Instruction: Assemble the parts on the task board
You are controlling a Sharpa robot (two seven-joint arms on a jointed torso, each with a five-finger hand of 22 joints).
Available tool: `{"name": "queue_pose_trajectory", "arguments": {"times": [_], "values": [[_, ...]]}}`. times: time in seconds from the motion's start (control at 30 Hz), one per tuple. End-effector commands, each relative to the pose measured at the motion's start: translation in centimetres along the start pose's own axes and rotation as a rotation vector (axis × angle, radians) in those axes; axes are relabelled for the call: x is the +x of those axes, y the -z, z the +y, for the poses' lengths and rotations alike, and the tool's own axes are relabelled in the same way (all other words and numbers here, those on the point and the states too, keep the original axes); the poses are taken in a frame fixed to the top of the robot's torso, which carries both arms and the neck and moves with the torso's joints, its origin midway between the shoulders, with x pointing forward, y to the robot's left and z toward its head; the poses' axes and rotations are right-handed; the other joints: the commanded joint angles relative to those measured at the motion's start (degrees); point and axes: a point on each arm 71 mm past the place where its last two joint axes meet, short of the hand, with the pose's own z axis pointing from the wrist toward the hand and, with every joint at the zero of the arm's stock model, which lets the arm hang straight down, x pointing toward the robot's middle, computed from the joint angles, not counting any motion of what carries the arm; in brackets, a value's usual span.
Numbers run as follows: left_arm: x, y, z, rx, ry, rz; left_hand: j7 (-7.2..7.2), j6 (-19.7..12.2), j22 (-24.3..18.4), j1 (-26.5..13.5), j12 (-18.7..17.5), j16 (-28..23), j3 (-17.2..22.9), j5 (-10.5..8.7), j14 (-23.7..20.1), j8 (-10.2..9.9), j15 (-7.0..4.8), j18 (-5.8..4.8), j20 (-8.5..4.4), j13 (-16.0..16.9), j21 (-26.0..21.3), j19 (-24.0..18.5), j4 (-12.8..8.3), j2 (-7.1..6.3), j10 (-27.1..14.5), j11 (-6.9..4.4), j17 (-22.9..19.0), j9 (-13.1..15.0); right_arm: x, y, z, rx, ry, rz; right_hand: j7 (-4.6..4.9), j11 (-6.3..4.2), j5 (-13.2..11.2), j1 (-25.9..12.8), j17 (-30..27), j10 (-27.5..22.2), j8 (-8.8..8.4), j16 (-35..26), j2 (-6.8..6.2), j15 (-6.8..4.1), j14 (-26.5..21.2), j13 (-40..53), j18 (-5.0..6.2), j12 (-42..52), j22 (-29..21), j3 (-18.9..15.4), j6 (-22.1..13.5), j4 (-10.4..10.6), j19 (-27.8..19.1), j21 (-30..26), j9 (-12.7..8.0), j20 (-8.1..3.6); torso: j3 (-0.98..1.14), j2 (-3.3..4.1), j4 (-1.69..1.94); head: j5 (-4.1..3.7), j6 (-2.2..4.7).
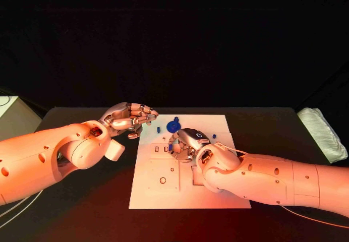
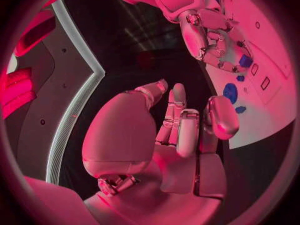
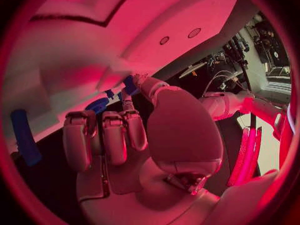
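The white task board (image 1: 185, 194) lies in the middle of the black table. My right hand (image 1: 187, 143) reaches down onto its slotted area and pinches a small blue part (image 3: 130, 85) between thumb and a finger; the same part (image 2: 245, 61) shows at its fingertips in the left wrist view. A round blue part (image 1: 173, 126) lies at the board's far edge, with a small blue piece (image 1: 215, 136) to its right. My left hand (image 1: 131, 118) hovers at the board's far left corner, its fingers loosely bent with nothing in them.
A folded white cloth (image 1: 320, 133) lies at the table's right edge. A pale box (image 1: 11, 118) stands off the table's left side. Rectangular recesses (image 1: 164, 179) mark the board's left half.
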Motion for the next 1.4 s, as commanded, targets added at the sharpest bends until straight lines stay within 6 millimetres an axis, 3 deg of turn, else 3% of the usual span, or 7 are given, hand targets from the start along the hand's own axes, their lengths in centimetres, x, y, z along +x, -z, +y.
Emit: {"name": "queue_pose_trajectory", "arguments": {"times": [0.03,0.57,0.87,1.0,1.1,1.3,1.4], "values": [[0.30,-0.06,-0.07,0.004,-0.002,0.027,0.00,-0.4,0.0,-0.2,-0.2,-0.4,0.2,-0.02,4.1,-0.1,-0.20,0.46,0.07,-0.1,-0.3,-0.3,0.0,-0.27,-0.5,0.04,10.2,0.0,0.18,-0.01,0.05,-0.004,0.020,0.019,-0.02,-0.26,-0.3,-0.3,13.8,0.6,0.25,0.1,-0.04,-0.25,5.7,9.3,-0.64,-0.2,11.7,-0.3,-0.4,-0.1,4.3,-0.3,-0.1,-0.23,-0.01,0.00,0.04,-0.03,0.02],[0.24,-0.04,-0.04,0.003,-0.002,0.030,0.02,-0.4,0.1,-0.3,-0.3,-0.4,0.2,-0.02,4.1,-0.1,-0.17,0.44,0.10,-0.1,-0.3,-0.3,0.1,-0.29,-0.4,0.07,10.3,0.0,0.20,0.00,-0.02,-0.001,0.028,0.025,0.13,-0.14,-1.1,-0.8,13.7,0.4,0.17,0.0,-0.44,-0.15,5.7,9.2,-0.61,-0.4,11.6,-0.5,-0.8,-0.1,4.3,-0.5,-0.2,-0.17,-0.04,-0.01,0.01,-0.07,-0.24],[0.20,-0.05,-0.02,0.002,-0.002,0.030,0.04,-0.5,0.2,-0.4,-0.3,-0.3,0.3,-0.02,4.1,-0.1,-0.14,0.43,0.15,-0.2,-0.3,-0.2,0.1,-0.33,-0.4,0.09,10.3,0.0,0.15,0.00,-0.06,-0.005,0.023,0.019,1.00,0.62,-1.9,-1.6,13.6,-0.4,-1.21,0.0,-1.44,0.45,5.7,8.5,-0.56,-1.3,11.5,-1.4,-3.6,0.2,4.2,-0.7,-1.0,0.27,-0.01,-0.02,-0.01,-0.04,-0.18],[0.20,-0.04,-0.01,0.001,-0.002,0.031,0.04,-0.5,0.2,-0.4,-0.3,-0.3,0.3,-0.02,4.1,-0.1,-0.14,0.43,0.15,-0.2,-0.3,-0.2,0.1,-0.33,-0.4,0.09,10.3,0.0,0.11,0.02,-0.09,-0.005,0.019,0.016,1.33,1.00,-4.3,-2.0,13.5,-1.0,-1.81,-0.1,-1.87,0.82,5.7,8.0,-0.53,-1.9,11.4,-2.7,-4.7,0.6,4.1,-0.8,-1.4,0.68,-0.03,0.01,0.02,-0.05,-0.16],[0.21,-0.04,0.00,0.000,-0.001,0.034,0.06,-0.5,0.7,-0.4,-0.4,-0.5,0.3,-0.02,4.0,-0.1,-0.13,0.33,0.17,-0.2,-0.1,0.0,0.1,-0.36,-0.4,0.11,10.1,0.0,0.05,0.04,-0.08,-0.007,0.016,0.009,1.67,1.33,-7.4,-1.9,13.4,-1.6,-2.51,-0.1,-1.70,1.14,5.7,7.5,-0.47,-2.5,11.2,-5.9,-6.0,1.5,4.0,-1.1,-1.9,1.01,0.00,0.01,0.03,-0.05,-0.10],[0.17,-0.05,0.04,-0.003,-0.007,0.035,0.09,-0.7,0.8,-0.5,-0.5,-0.5,0.3,-0.02,4.0,-0.1,-0.10,0.32,0.20,-0.4,0.0,0.0,0.1,-0.44,-0.5,0.14,10.0,0.0,-0.24,0.25,0.09,-0.020,-0.002,-0.023,2.09,1.72,-7.5,2.1,13.5,-2.0,-3.41,-0.1,0.55,1.56,5.7,7.2,-0.45,-2.8,11.2,-17.7,-7.0,5.3,4.0,-1.2,-2.7,1.39,-0.03,-0.02,0.04,-0.12,0.05],[0.05,-0.08,0.11,-0.008,-0.016,0.030,0.10,-0.7,0.9,-0.5,-0.6,-0.5,0.3,-0.02,4.0,-0.2,-0.10,0.30,0.20,-0.4,0.0,0.1,0.1,-0.46,-0.5,0.15,10.1,0.0,-0.46,0.50,0.23,-0.032,-0.017,-0.043,2.14,1.80,-7.4,3.1,13.5,-2.0,-3.57,-0.1,0.68,1.57,5.7,7.2,-0.45,-2.8,11.3,-19.5,-7.1,6.5,4.0,-1.2,-2.9,1.45,-0.01,-0.08,0.02,-0.15,0.15]]}}
